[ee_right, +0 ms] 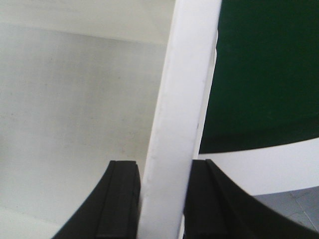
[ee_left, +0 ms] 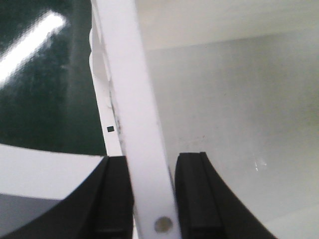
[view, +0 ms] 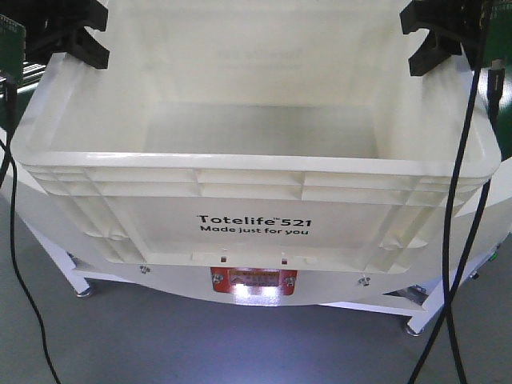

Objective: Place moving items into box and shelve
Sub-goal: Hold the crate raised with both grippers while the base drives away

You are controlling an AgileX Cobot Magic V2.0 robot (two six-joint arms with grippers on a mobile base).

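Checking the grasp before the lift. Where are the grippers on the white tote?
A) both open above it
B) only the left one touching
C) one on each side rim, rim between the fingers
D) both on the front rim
C: the left gripper and right gripper sit at opposite side rims of the tote, and each wrist view shows the white rim clamped between black fingers.

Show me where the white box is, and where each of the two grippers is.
box (view: 256,200), front-facing view, on its front wall.
left gripper (ee_left: 152,164), left wrist view, midway between its fingertips, over the box rim.
right gripper (ee_right: 164,172), right wrist view, midway between its fingertips, over the box rim.
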